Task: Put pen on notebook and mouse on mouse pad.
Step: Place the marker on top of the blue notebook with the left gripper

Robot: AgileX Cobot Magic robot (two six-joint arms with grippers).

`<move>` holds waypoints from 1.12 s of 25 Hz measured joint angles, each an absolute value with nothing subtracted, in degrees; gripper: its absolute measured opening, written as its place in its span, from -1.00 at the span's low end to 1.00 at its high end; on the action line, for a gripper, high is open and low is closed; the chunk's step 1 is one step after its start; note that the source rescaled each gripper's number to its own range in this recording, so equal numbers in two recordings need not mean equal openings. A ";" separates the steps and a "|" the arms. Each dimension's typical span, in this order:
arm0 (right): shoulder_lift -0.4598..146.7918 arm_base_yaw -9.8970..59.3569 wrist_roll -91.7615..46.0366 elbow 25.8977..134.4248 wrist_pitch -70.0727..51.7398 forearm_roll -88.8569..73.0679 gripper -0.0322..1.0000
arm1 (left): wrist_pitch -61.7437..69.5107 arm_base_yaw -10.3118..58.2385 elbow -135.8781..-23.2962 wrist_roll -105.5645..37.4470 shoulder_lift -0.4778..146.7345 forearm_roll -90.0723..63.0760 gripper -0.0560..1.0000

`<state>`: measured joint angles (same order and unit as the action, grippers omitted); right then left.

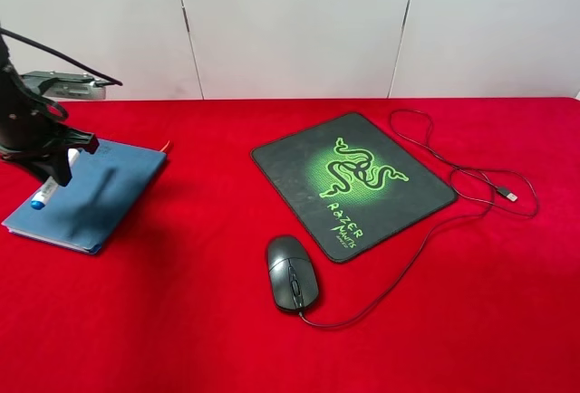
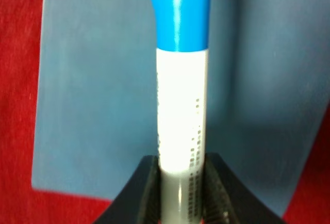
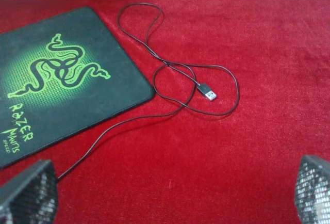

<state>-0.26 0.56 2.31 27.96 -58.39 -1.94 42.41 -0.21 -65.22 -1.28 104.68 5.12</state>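
My left gripper (image 1: 62, 168) is shut on the white pen (image 2: 181, 115), whose blue cap (image 1: 39, 201) slants down over the near left part of the slate-blue notebook (image 1: 100, 192). The left wrist view shows the black fingers (image 2: 147, 193) clamping the pen's white barrel with the notebook cover (image 2: 98, 105) right behind it. Whether the cap touches the cover cannot be told. The dark mouse (image 1: 292, 273) lies on the red cloth just in front of the black mouse pad (image 1: 352, 182) with its green logo. My right gripper (image 3: 172, 190) is open, hovering over the cloth beside the pad (image 3: 62, 84), and stays outside the high view.
The mouse's thin black cable (image 1: 426, 230) loops around the pad's right side and ends in a USB plug (image 3: 209, 92) on the red tablecloth (image 1: 181, 321). A grey device (image 1: 68, 85) is mounted on the left arm.
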 joint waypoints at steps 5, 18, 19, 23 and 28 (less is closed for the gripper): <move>-0.26 0.56 2.31 27.96 -58.39 -1.94 1.00 | 41.10 -0.21 -66.24 -1.47 107.88 5.12 -0.88; -0.26 0.56 2.31 27.96 -58.39 -1.94 1.00 | 39.49 -0.21 -66.24 -1.56 111.45 6.26 -0.66; -0.26 0.56 2.31 27.96 -58.39 -1.94 1.00 | 39.38 -0.21 -66.24 -1.56 111.51 6.26 -0.60; -0.26 0.56 2.31 27.96 -58.39 -1.94 1.00 | 39.26 -0.21 -66.24 -1.56 111.51 6.26 -0.16; -0.26 0.56 2.31 27.96 -58.39 -1.94 1.00 | 39.37 -0.21 -66.24 -1.56 111.56 6.26 0.66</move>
<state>-0.26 0.56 2.31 27.96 -58.39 -1.94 39.37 -0.21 -66.24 -1.56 111.56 6.26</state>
